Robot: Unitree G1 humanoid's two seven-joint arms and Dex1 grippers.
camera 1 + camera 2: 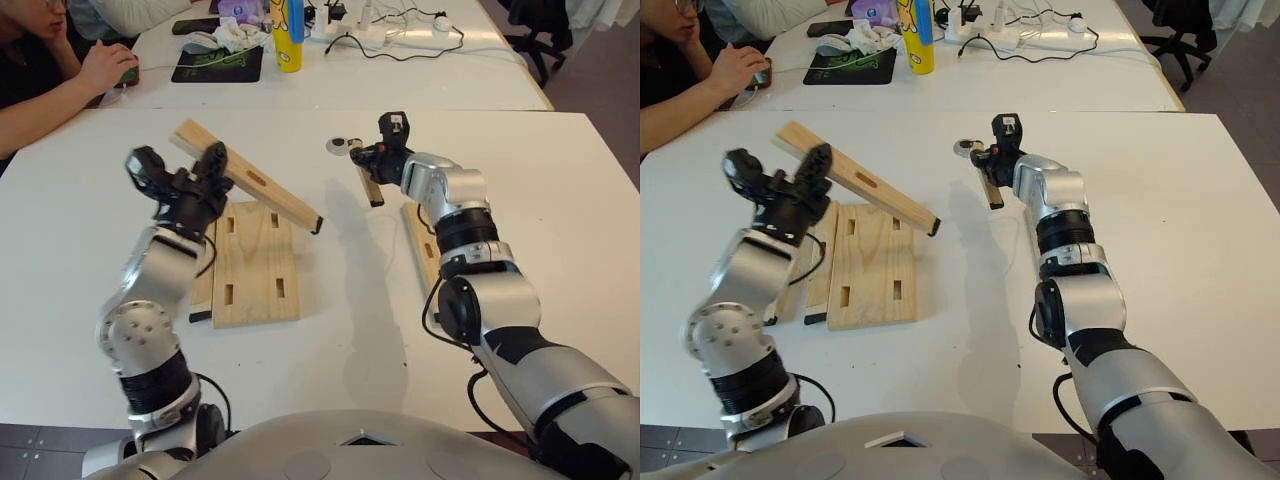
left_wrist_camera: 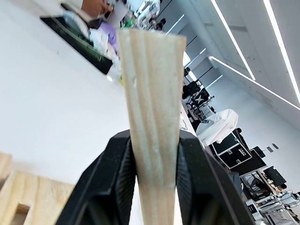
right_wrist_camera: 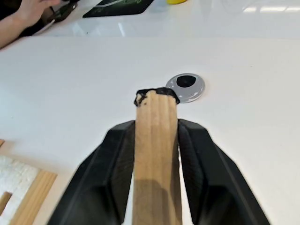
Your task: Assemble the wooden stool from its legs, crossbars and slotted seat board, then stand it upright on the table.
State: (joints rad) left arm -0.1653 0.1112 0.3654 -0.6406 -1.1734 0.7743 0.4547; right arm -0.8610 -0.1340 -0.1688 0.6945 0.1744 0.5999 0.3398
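Got the left end effector (image 1: 212, 166) clamped on a slotted leg (image 1: 270, 192), tilted above the seat board (image 1: 255, 270) lying flat on the table (image 1: 570, 200). Further right, got the right end effector (image 1: 374, 158) squeezed onto a short crossbar (image 1: 373, 190), raised near the grommet (image 1: 343, 146).

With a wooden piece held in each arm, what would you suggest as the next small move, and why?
Probably bring the short bar, clamped in the right jaws, toward the slot in the long leg, clamped in the left jaws: both pieces are lifted, yet clearly apart.
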